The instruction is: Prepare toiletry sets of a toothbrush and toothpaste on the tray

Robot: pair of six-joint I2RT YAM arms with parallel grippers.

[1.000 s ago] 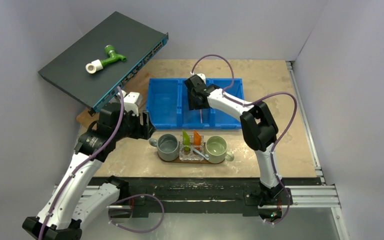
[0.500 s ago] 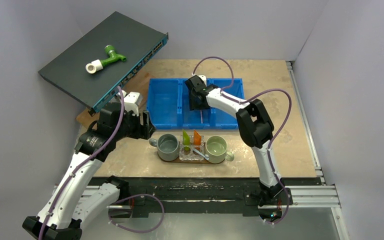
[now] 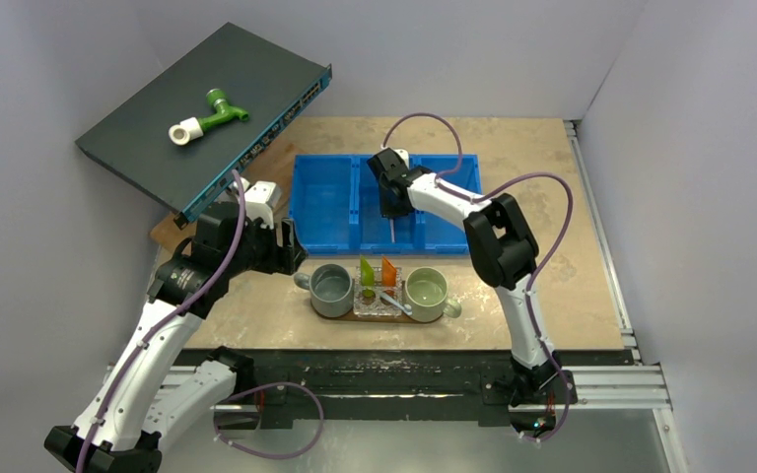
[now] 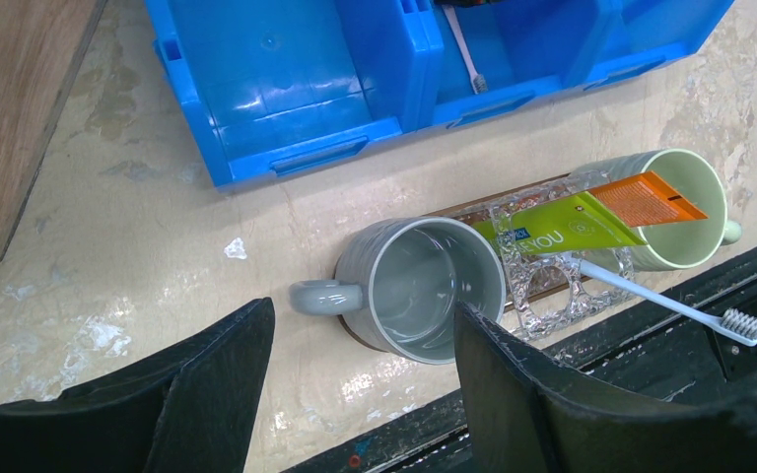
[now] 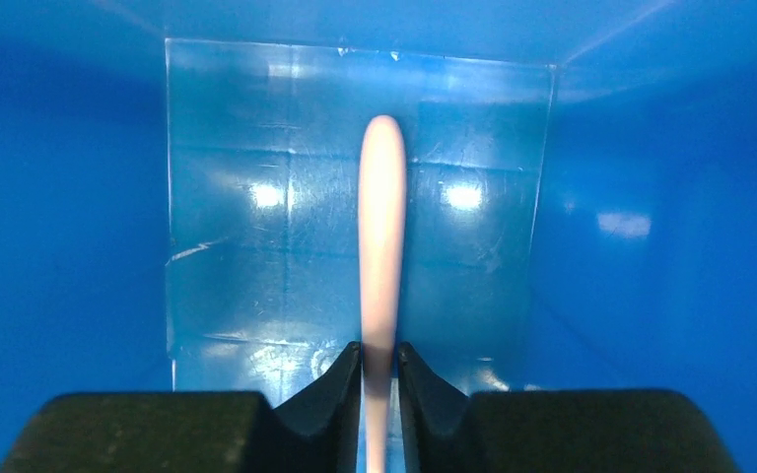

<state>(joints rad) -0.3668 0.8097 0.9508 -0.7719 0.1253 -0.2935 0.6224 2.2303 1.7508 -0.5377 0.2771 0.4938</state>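
Observation:
My right gripper (image 3: 391,197) is inside the middle compartment of the blue bin (image 3: 327,202). Its jaws are shut on the handle of the pink toothbrush (image 5: 382,217), which points away from me toward the compartment wall; it also shows in the top view (image 3: 394,230). The dark-brown oval tray (image 3: 386,317) lies near the front edge. On it a clear holder (image 4: 552,296) carries the lime-green tube (image 4: 562,225), the orange tube (image 4: 646,200) and the pale toothbrush (image 4: 651,296). My left gripper (image 4: 363,310) is open and empty, above and left of the tray.
A grey mug (image 4: 419,286) and a pale green mug (image 4: 680,212) stand at the tray's two ends. A dark slab-like device (image 3: 207,108) with a green-and-white fitting (image 3: 207,113) tilts over the back left. A wooden board (image 4: 10,128) lies left of the bin.
The right arm's elbow has swung a little left and its gripper has shifted slightly inside the bin's middle compartment. The left arm and the things on the tray have not moved.

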